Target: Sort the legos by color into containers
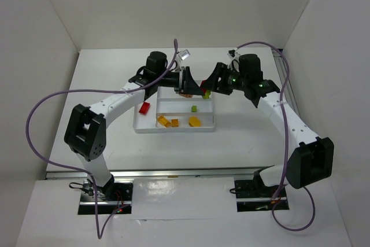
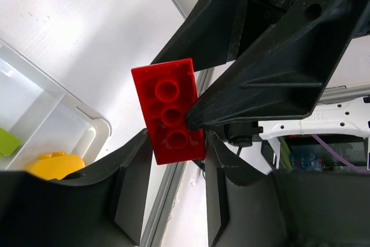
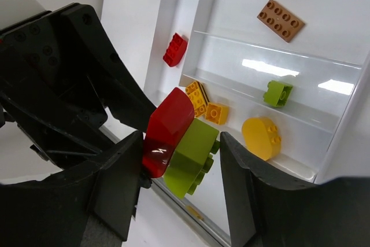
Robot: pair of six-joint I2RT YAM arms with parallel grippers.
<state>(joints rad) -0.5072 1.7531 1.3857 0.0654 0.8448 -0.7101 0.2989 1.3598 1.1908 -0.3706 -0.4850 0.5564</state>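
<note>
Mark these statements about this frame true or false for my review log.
1. A loose red brick lies in the tall end section of the tray. True.
2. The brown flat brick shares a compartment with the yellow bricks. False: it lies in the far long compartment, and the yellow ones are in the near one.
3. The right gripper is shut on a red and lime green pair. True.
4. The left gripper hangs open, well away from the right one. False: its fingers close on the pair's red side, right against the right gripper.
5. The middle long compartment holds a small lime green brick. True.
</note>
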